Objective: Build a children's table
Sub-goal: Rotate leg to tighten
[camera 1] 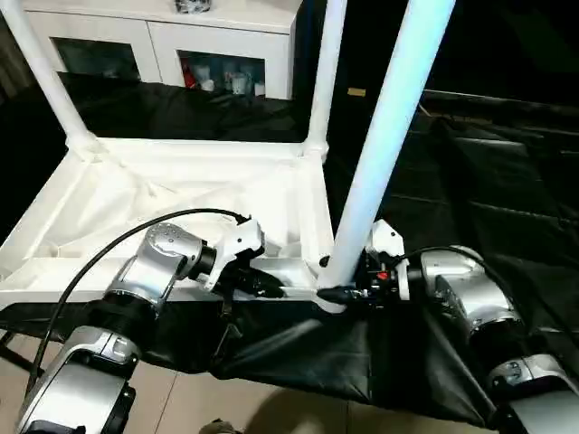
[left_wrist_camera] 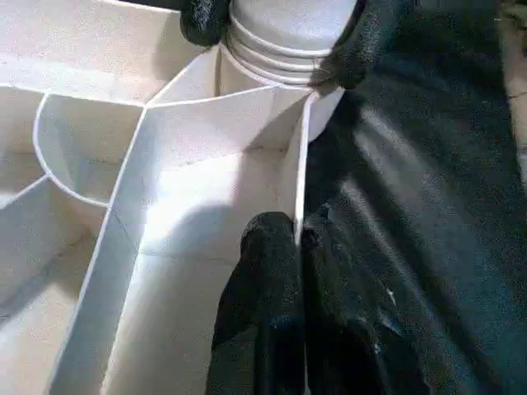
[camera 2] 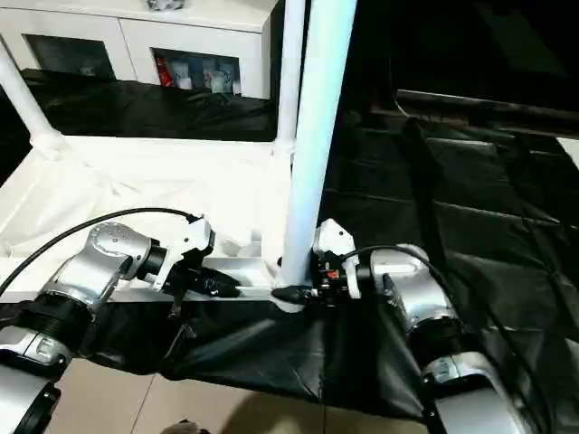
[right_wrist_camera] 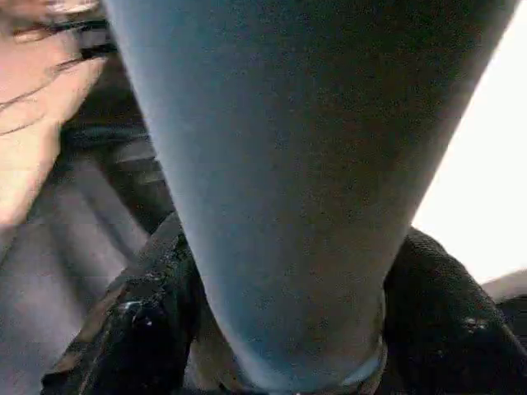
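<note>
At the near right corner of the upturned tabletop (camera 1: 181, 194), your right gripper (camera 1: 348, 291) has its fingers clamped around the base of a leg (camera 1: 384, 136) standing upright in the corner socket. Your left gripper (left_wrist_camera: 298, 247) is pinched together on the tabletop's near rim, just beside that corner. Two more legs (camera 1: 326, 77) stand at the far corners.

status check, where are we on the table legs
Left gripper pinched shut on tabletop rim. Right gripper around near leg at its corner socket. Two far legs standing. Nothing in the way.
</note>
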You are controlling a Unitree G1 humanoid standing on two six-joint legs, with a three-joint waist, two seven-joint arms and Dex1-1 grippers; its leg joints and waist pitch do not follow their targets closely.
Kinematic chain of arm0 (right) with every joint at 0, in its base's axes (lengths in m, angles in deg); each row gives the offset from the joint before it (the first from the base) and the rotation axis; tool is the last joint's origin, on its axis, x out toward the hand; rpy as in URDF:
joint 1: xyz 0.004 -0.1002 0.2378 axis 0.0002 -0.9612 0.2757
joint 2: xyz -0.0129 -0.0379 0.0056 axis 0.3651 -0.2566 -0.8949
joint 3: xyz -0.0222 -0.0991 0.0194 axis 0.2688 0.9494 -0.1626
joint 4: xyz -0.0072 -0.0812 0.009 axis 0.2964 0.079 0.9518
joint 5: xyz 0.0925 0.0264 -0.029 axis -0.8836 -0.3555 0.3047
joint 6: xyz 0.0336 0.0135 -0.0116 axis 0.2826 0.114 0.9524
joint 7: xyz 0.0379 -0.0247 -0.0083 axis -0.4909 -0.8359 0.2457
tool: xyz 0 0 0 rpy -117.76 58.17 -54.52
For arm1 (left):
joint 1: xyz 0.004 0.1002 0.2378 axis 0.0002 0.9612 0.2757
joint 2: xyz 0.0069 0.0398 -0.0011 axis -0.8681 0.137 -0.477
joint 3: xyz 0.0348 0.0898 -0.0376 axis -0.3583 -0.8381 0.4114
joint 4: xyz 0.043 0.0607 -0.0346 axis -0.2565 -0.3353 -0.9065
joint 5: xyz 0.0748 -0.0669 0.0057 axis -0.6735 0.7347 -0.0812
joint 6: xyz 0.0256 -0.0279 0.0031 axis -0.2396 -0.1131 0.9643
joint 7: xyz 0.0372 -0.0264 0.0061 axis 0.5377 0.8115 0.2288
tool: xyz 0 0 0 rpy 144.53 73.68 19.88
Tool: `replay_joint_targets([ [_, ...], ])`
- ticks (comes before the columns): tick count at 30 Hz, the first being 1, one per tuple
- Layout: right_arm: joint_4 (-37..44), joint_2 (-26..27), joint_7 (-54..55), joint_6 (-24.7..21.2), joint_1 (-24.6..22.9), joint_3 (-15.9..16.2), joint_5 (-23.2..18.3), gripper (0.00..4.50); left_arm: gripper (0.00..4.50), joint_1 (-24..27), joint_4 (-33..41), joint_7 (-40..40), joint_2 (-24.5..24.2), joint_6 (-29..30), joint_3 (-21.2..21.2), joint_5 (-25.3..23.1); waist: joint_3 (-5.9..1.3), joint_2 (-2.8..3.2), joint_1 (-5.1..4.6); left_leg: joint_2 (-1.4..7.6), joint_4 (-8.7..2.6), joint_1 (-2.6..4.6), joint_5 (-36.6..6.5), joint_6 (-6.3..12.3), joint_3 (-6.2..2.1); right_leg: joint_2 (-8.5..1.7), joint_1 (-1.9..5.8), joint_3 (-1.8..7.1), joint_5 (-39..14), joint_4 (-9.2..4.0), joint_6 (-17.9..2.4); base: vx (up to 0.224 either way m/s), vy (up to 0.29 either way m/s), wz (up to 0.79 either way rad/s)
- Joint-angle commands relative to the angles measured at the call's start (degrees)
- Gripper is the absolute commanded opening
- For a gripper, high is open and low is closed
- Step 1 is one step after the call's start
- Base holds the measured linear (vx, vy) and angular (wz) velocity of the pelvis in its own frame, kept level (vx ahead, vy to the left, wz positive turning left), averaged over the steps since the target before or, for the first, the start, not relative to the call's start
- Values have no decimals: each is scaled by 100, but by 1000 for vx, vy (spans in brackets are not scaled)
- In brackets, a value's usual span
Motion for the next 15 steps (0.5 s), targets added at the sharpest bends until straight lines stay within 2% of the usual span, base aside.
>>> replay_joint_targets([
  [1, -508, 555, 1347, 33, 79, 116, 340, 268, 0, -187, -70, -951, 488, 62, 111, -23, -275, 0, -45, 140, -408, 15, -1319, 72, -24, -407, 261, 254, -1464, -475, -1181, 0, 0, 0],
  [2, -654, 696, 1855, 0, 142, -4, 358, 268, 0, -234, -166, -1289, 593, 123, 139, -99, -254, -2, -101, 141, -445, 44, -1570, -75, -47, -416, 240, 245, -1965, -529, -1044, 0, 0, 0],
  [4, -785, 899, 2504, -81, 204, -137, 362, 267, 0, -287, -285, -1732, 771, 242, 177, -173, -270, -14, -145, 134, -453, 56, -1726, -131, -72, -422, 252, 242, -2295, -567, -889, 0, 0, 0],
  [5, -855, 1035, 2927, -111, 234, -186, 406, 267, 0, -310, -338, -1991, 902, 313, 196, -204, -280, 4, -165, 143, -448, 63, -1675, -114, -54, -414, 230, 267, -2057, -560, -922, 0, 0, 0],
  [8, -1006, 1357, 3723, -218, 275, -252, 508, 267, 0, -339, -395, -2515, 1211, 480, 230, -240, -290, 5, -190, 139, -442, 63, -1573, -92, -41, -386, 226, 278, -1590, -528, -1039, 0, 0, 0],
  [9, -1048, 1467, 3886, -270, 284, -297, 486, 267, 0, -345, -405, -2674, 1298, 510, 230, -257, -294, -3, -191, 122, -440, 42, -1525, -55, -44, -384, 250, 267, -1531, -520, -1043, 0, 0, 0],
  [10, -1081, 1558, 4010, -307, 292, -334, 467, 267, 0, -347, -414, -2783, 1367, 520, 221, -273, -285, 15, -200, 120, -436, 37, -1553, -21, -37, -387, 240, 270, -1580, -539, -1027, 0, 0, 0],
  [12, -1146, 1793, 4048, -153, 299, -316, 474, 267, 0, -312, -382, -2869, 1556, 527, 202, -276, -289, 17, -202, 118, -434, 43, -1574, 15, -35, -391, 240, 273, -1663, -557, -995, 0, 0, 0],
  [13, -1143, 1828, 4005, -93, 296, -297, 479, 267, 0, -304, -367, -2864, 1588, 512, 192, -277, -301, 39, -187, 120, -429, 43, -1535, 34, -36, -394, 244, 271, -1578, -556, -988, 0, 0, 0],
  [14, -1166, 1847, 3997, -19, 312, -299, 468, 267, 0, -293, -345, -2830, 1613, 521, 184, -266, -303, 28, -190, 118, -424, 41, -1509, 50, -30, -385, 245, 272, -1503, -550, -997, 0, 0, 0],
  [15, -1193, 1853, 4007, 23, 332, -315, 448, 302, 0, -289, -335, -2801, 1625, 525, 178, -259, -306, 37, -188, 117, -423, 26, -1441, 87, -28, -382, 257, 272, -1332, -533, -1041, 0, 0, 0],
])
